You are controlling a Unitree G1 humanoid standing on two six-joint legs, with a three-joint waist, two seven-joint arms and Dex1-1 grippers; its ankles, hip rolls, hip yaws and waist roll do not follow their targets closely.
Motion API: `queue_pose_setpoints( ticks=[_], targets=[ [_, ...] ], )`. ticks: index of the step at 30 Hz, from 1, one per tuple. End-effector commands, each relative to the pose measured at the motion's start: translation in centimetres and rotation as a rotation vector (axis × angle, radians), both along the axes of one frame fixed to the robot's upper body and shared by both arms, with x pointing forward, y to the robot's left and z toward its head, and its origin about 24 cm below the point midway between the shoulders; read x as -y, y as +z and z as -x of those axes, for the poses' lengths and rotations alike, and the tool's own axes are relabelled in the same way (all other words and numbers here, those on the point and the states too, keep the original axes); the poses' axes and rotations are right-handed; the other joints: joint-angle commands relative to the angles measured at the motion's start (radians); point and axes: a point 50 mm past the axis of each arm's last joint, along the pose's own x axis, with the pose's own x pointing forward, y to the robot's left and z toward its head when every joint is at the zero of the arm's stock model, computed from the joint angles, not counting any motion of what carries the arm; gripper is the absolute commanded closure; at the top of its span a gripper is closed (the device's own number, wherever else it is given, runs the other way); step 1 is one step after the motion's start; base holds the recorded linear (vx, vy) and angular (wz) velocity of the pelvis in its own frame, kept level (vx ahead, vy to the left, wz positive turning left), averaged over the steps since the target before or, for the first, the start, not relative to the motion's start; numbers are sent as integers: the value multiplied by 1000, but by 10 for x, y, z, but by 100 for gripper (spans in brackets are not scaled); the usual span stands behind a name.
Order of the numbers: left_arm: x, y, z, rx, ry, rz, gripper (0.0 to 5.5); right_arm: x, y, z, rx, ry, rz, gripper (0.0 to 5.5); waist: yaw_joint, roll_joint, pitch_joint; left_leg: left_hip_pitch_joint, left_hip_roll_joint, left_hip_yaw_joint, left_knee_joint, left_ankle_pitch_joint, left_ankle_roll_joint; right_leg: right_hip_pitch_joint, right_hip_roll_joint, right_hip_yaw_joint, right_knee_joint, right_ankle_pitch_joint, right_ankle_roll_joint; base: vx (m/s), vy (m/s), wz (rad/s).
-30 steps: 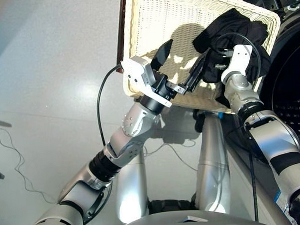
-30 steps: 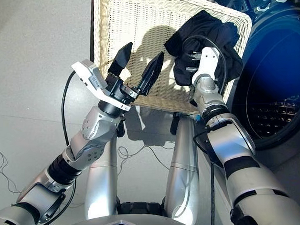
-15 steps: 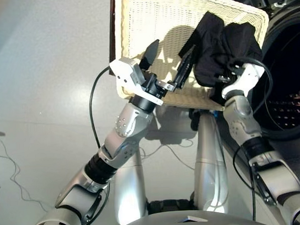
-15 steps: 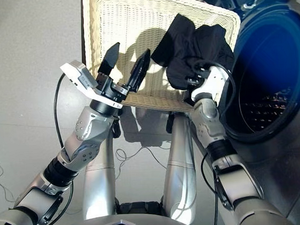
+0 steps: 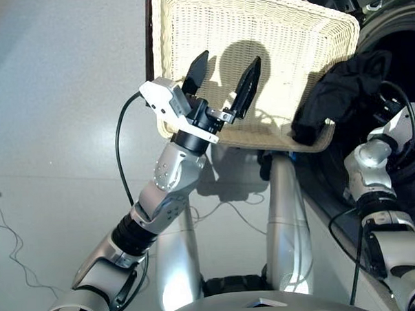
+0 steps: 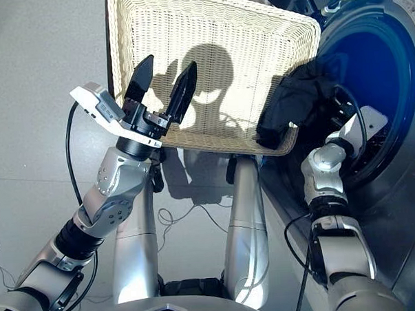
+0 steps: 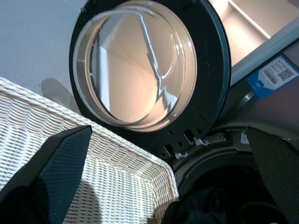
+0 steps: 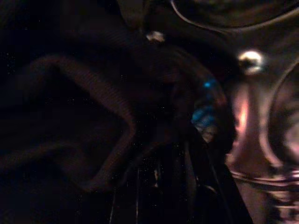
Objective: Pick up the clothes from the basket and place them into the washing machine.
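**Grey floor under basket and machine**

A smooth pale grey floor (image 5: 60,100) carries the cream wicker basket (image 5: 208,18) and, just beside it, the dark washing machine (image 6: 402,188). Thin dark cables (image 5: 11,240) trail across the floor.

The basket (image 5: 271,42) is cream-white woven wicker with a dark brown edge. The garment (image 5: 339,98) at its 4 o'clock corner is black. The washing machine (image 7: 261,121) is dark grey, its door (image 7: 149,65) black-rimmed around clear glass, with a blue-and-white label (image 7: 275,74). The floor (image 5: 60,100) is pale grey.
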Motion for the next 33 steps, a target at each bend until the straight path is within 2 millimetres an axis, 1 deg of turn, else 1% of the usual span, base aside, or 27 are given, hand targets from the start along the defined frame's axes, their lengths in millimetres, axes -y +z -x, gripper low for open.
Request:
queue_pose_setpoints(
  ticks=[1,3,5,7,9,10,11,14,15,16,17,18,19,20,22,23,24,25,26,27,28,29,30,31,32,33],
  targets=[
    [0,25,21,141,-60,88,0,69,43,34,2,-194,92,550,3,29,-16,18,6,5,151,-176,-7,28,24,-3,-129,71,25,0,0,0],
    [1,24,22,139,-72,84,0,82,41,42,-44,-224,63,550,7,33,-16,17,6,6,149,-174,-9,27,23,-3,-128,72,24,0,0,0],
    [1,24,22,134,-78,80,0,93,43,50,-52,-246,36,550,8,36,-16,16,6,7,151,-175,-10,25,22,-4,-125,70,22,0,0,0],
    [1,24,21,133,-77,78,0,97,50,51,-22,-257,15,550,10,38,-16,16,6,7,151,-176,-12,27,21,-6,-126,70,22,0,0,0],
    [1,25,21,126,-78,82,0,103,59,56,62,-299,-30,550,9,41,-16,16,5,7,150,-177,-13,27,22,-4,-129,71,22,0,0,0],
    [1,25,21,126,-78,83,0,103,59,56,63,-299,-30,550,9,41,-16,16,5,7,150,-177,-13,26,22,-5,-129,72,22,0,0,0],
    [2,25,20,117,-78,89,0,109,65,62,167,-361,-101,550,7,41,-16,19,4,7,150,-179,-14,29,22,-3,-130,73,23,0,0,0],
    [0,26,18,104,-76,98,0,121,74,76,339,-435,-239,550,7,41,-16,18,5,6,150,-180,-17,26,22,-1,-127,71,24,0,0,0],
    [0,25,17,95,-74,99,0,122,75,75,371,-426,-270,550,8,41,-16,17,5,7,152,-180,-18,27,22,-2,-126,70,23,0,0,0],
    [0,24,16,89,-70,102,0,123,77,76,440,-434,-324,550,8,41,-16,17,6,6,156,-182,-18,27,23,-1,-125,70,23,0,0,0],
    [0,24,16,90,-69,99,0,122,78,74,456,-417,-349,550,10,40,-16,15,6,5,160,-183,-19,27,24,0,-125,70,23,0,0,0],
    [-1,24,16,84,-63,100,0,121,81,71,516,-414,-388,550,9,41,-16,14,7,5,161,-184,-19,26,25,1,-124,70,24,0,0,0],
    [-1,24,15,85,-61,100,0,121,81,71,519,-411,-390,550,8,40,-16,13,7,6,162,-185,-19,25,25,2,-124,70,24,0,0,0],
    [-2,23,15,74,-56,101,0,121,84,71,635,-428,-467,550,6,39,-16,15,8,6,168,-191,-20,27,26,3,-121,67,24,0,0,0],
    [-3,23,13,64,-50,96,0,120,88,70,767,-449,-543,550,2,40,-16,11,9,8,170,-190,-20,24,27,5,-121,69,25,0,0,0],
    [-3,23,14,64,-48,94,0,117,90,66,803,-434,-567,550,3,40,-16,9,9,8,172,-191,-21,22,26,6,-120,69,26,0,0,0],
    [-4,24,14,62,-47,92,0,115,94,65,888,-449,-598,550,-1,39,-16,2,10,9,172,-184,-19,15,26,7,-123,76,25,0,0,0],
    [-4,23,13,59,-46,91,0,114,93,65,886,-449,-598,550,-1,37,-16,6,10,9,174,-191,-20,19,27,7,-119,69,26,0,0,0],
    [-5,24,15,66,-46,88,0,110,100,59,941,-425,-619,550,-3,38,-16,0,10,11,175,-186,-18,13,28,10,-122,75,25,0,0,0],
    [-4,23,15,64,-48,79,0,106,101,54,933,-397,-616,550,-1,38,-16,4,11,11,178,-194,-19,17,27,11,-120,69,26,0,0,0],
    [-5,22,16,63,-47,74,0,103,102,50,906,-377,-601,550,-1,37,-16,3,11,12,180,-195,-18,16,28,11,-120,68,26,0,0,0],
    [-4,22,17,68,-49,68,0,98,103,42,861,-326,-570,550,2,37,-16,2,11,13,179,-195,-17,15,28,11,-119,68,25,0,0,0],
    [-4,24,16,77,-48,66,0,94,105,39,854,-305,-551,242,0,39,-16,-9,10,14,173,-181,-15,4,28,12,-127,82,24,0,0,0],
    [-3,24,17,82,-48,67,0,91,106,36,841,-281,-528,0,-2,40,-16,-8,10,16,174,-184,-15,4,29,12,-124,80,24,0,0,0],
    [-3,25,17,87,-47,69,0,89,105,34,825,-263,-509,0,-3,40,-16,-9,10,17,173,-184,-14,2,28,12,-123,80,25,0,0,0],
    [-3,24,17,89,-44,70,0,86,99,31,776,-240,-475,0,-4,41,-16,-2,10,17,177,-195,-14,9,28,13,-117,68,25,0,0,0]
  ],
)
